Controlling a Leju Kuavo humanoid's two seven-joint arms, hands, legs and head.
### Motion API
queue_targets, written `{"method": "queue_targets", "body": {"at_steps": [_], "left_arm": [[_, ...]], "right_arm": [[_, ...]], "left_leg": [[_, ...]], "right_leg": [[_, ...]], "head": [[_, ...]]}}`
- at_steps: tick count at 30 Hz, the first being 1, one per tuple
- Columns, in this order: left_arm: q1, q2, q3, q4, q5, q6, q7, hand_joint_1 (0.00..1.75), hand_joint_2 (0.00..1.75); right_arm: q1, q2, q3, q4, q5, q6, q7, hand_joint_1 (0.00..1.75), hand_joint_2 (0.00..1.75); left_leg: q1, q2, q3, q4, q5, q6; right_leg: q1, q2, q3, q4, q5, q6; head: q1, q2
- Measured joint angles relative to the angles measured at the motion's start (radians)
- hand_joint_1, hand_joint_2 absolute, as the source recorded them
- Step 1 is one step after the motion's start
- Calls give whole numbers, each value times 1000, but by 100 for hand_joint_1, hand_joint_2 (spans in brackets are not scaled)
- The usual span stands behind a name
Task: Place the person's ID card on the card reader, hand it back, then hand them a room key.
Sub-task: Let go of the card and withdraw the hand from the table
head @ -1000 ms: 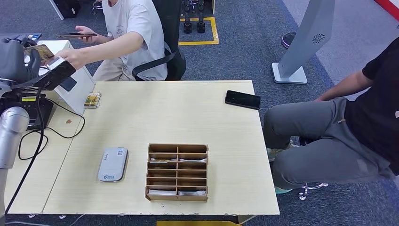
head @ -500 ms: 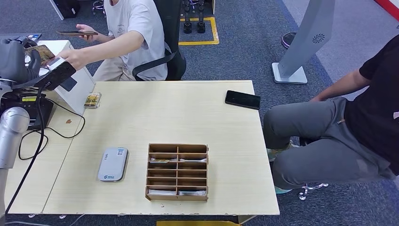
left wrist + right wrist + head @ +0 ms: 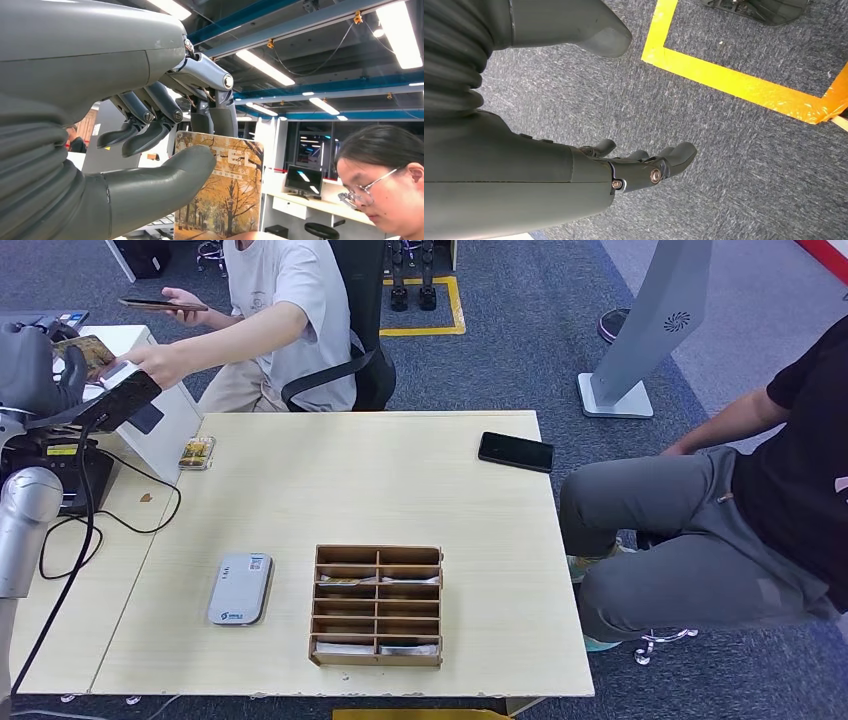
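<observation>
Up at far left, beyond the bench corner: left robot hand (image 3: 30, 365) raised, card (image 3: 220, 187) pinched between thick thumb and darker fingers. Card printed with autumn trees and lettering ending "TEL", so likely a hotel room key rather than an ID. Same card seen from head view (image 3: 88, 352), with the person's outstretched hand (image 3: 160, 363) reaching to it; contact between person's fingers and card cannot be told for certain. Person in white shirt (image 3: 275, 300) seated behind bench, phone (image 3: 160, 305) in other hand.

Right robot hand (image 3: 644, 167) hanging low over grey carpet beside yellow floor tape (image 3: 729, 82), fingers loosely curled, holding nothing.

On light wood bench (image 3: 400, 490): grey card reader (image 3: 240, 589) near front left, nothing lying on it. Wooden slotted key rack (image 3: 378, 606) just beside reader, pale cards in some slots. Second autumn-print card (image 3: 197, 452) lying flat at far left edge. Black phone (image 3: 515, 451) at far right edge. Second person in grey trousers (image 3: 690, 540) seated at right.

Judged stage: reader bare, so ID steps look finished; final handover under way. Left to do: release of card into person's hand, arm back down.
</observation>
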Motion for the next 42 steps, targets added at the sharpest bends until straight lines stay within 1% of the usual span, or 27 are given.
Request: {"method": "queue_targets", "body": {"at_steps": [42], "left_arm": [[0,0,0,0,0,0,0,175,175]], "right_arm": [[0,-1,0,0,0,0,0,0,175]], "left_leg": [[0,0,0,0,0,0]], "right_leg": [[0,0,0,0,0,0]], "head": [[0,0]]}}
